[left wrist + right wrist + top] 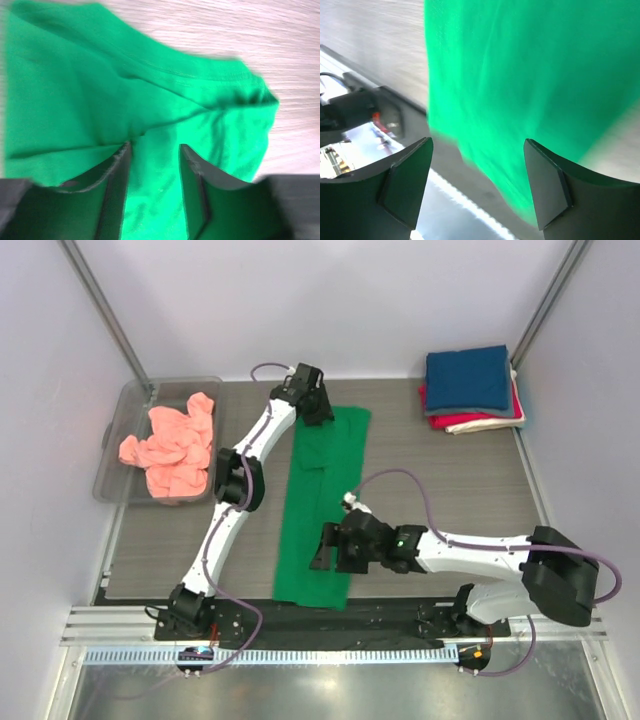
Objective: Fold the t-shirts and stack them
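The bright green t-shirt [320, 500] lies folded into a long narrow strip running from the far middle of the table to its near edge. My left gripper [323, 415] is at the strip's far end. In the left wrist view its jaws [154, 147] stand partly open with green cloth [100, 90] between and under them. My right gripper [322, 545] is wide open over the strip's near part. In the right wrist view [477, 142] it is empty, with the green hem [520, 75] just beyond it.
A salmon-pink t-shirt [175, 445] lies crumpled in a clear plastic bin [110, 455] at the left. Folded navy [468, 378], red [440, 420] and cream [492, 422] t-shirts are stacked at the far right. The metal rail [300, 625] runs along the near edge.
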`<state>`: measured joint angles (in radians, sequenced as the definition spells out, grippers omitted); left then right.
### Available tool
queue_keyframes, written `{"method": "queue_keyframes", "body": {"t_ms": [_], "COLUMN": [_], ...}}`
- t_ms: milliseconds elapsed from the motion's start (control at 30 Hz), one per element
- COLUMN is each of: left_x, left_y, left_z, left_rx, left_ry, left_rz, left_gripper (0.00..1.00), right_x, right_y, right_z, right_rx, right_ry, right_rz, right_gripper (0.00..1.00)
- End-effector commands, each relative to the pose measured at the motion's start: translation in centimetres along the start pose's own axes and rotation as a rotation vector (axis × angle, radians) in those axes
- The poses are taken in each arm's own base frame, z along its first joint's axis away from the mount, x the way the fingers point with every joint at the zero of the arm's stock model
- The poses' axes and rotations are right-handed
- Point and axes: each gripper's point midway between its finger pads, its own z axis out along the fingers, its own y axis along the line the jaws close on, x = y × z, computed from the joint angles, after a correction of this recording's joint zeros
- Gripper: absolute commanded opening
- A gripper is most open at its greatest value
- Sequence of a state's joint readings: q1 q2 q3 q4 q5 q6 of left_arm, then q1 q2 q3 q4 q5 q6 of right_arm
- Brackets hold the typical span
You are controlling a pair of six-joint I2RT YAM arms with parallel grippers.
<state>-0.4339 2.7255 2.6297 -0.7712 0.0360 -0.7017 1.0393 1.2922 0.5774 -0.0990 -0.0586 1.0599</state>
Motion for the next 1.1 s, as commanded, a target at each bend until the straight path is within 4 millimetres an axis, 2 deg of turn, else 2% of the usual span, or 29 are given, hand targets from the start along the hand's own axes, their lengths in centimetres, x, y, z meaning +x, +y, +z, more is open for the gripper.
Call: {"method": "queue_keyframes", "body": {"t_ms": [0,33,67,100,133,200,267,300,333,367,400,433,467,500,533,567,600,633,667,700,733,767,833,867,900,933,967,1033,1067], "left_x": [-1.4,-5.5,-5.0,-3.8,-5.6,-6.0,-6.8,-7.1,-6.7,-6.7,-6.2,-6.0,-4.5,-3.9,-3.2,-0.4,0.1,0.9,4.0,7.2,7.0,9.8,11.5,13.6,14.4,15.2,16.3,17.0,17.5], "left_y": [-4.7,-8.0,-7.3,-6.0,-7.1,-6.6,-5.3,-4.7,-3.7,-2.8,-2.2,-1.6,-0.3,0.2,0.8,2.8,2.8,3.4,5.4,6.3,6.2,7.9,8.2,9.3,9.6,9.8,10.3,10.7,10.9], "left_z": [-3.4,-8.3,-10.2,-8.5,-12.6,-15.2,-19.0,-20.4,-21.4,-23.8,-24.7,-26.1,-27.6,-28.7,-29.1,-28.0,-30.5,-30.6,-29.5,-31.2,-31.2,-30.2,-31.5,-31.0,-31.2,-31.4,-31.8,-32.2,-32.6], "left_rx": [0.218,0.317,0.308,0.282,0.307,0.279,0.216,0.2,0.163,0.145,0.126,0.114,0.086,0.085,0.083,0.045,0.068,0.07,0.04,0.096,0.102,0.081,0.124,0.112,0.118,0.128,0.133,0.139,0.145], "left_ry": [0.03,-0.103,-0.099,-0.08,-0.141,-0.153,-0.164,-0.168,-0.152,-0.168,-0.167,-0.185,-0.184,-0.196,-0.199,-0.137,-0.177,-0.179,-0.118,-0.112,-0.121,-0.062,-0.069,-0.031,-0.022,-0.011,-0.011,-0.008,-0.009], "left_rz": [0.049,0.084,0.105,0.112,0.133,0.172,0.165,0.162,0.155,0.15,0.149,0.15,0.151,0.149,0.139,0.131,0.129,0.104,0.094,0.074,0.075,0.055,0.048,0.039,0.028,0.026,0.027,0.019,0.019], "left_gripper": [0.48,0.51,0.59,0.65,0.69,0.75,0.77,0.77,0.77,0.77,0.77,0.77,0.78,0.78,0.78,0.77,0.78,0.78,0.77,0.77,0.77,0.77,0.76,0.76,0.76,0.75,0.75,0.75,0.75], "right_x": [-4.1,-5.7,-6.8,-7.6,-8.5,-11.3,-13.0,-15.3,-16.1,-17.5,-19.3,-20.3,-21.8,-22.8,-24.4,-25.9,-26.8,-28.2,-28.8,-31.2,-31.2,-31.9,-33.1,-33.6,-34.9,-34.7,-35.1,-36.7,-36.6], "right_y": [5.1,5.1,5.7,6.0,6.0,5.5,4.5,3.2,2.1,1.9,0.8,0.5,0.3,0.3,-0.4,-0.6,-1.0,-2.3,-2.6,-4.2,-4.2,-5.1,-6.7,-7.3,-6.9,-8.2,-8.3,-8.2,-9.4], "right_z": [-2.4,-3.1,-4.5,-5.2,-5.8,-7.0,-7.1,-7.4,-6.7,-6.7,-6.5,-6.3,-5.2,-4.8,-4.6,-3.1,-2.5,-2.0,-1.3,1.7,1.7,2.5,4.3,4.6,4.9,6.6,7.1,7.8,9.1], "right_rx": [0.017,0.039,0.04,0.045,0.062,0.107,0.137,0.161,0.191,0.2,0.215,0.224,0.245,0.25,0.267,0.28,0.298,0.324,0.328,0.36,0.361,0.382,0.44,0.465,0.458,0.477,0.474,0.467,0.48], "right_ry": [-0.134,-0.202,-0.247,-0.278,-0.304,-0.372,-0.381,-0.412,-0.403,-0.412,-0.42,-0.421,-0.406,-0.401,-0.41,-0.395,-0.386,-0.377,-0.36,-0.319,-0.319,-0.313,-0.306,-0.313,-0.334,-0.3,-0.295,-0.315,-0.292], "right_rz": [0.011,-0.03,-0.077,-0.072,-0.114,-0.123,-0.144,-0.107,-0.1,-0.121,-0.099,-0.103,-0.131,-0.138,-0.127,-0.129,-0.144,-0.116,-0.108,-0.107,-0.107,-0.108,-0.12,-0.127,-0.14,-0.146,-0.164,-0.17,-0.166], "right_gripper": [0.8,0.81,0.82,0.82,0.83,0.84,0.84,0.84,0.84,0.84,0.84,0.84,0.84,0.84,0.84,0.84,0.84,0.84,0.84,0.83,0.83,0.83,0.82,0.82,0.82,0.81,0.81,0.81,0.8]}}
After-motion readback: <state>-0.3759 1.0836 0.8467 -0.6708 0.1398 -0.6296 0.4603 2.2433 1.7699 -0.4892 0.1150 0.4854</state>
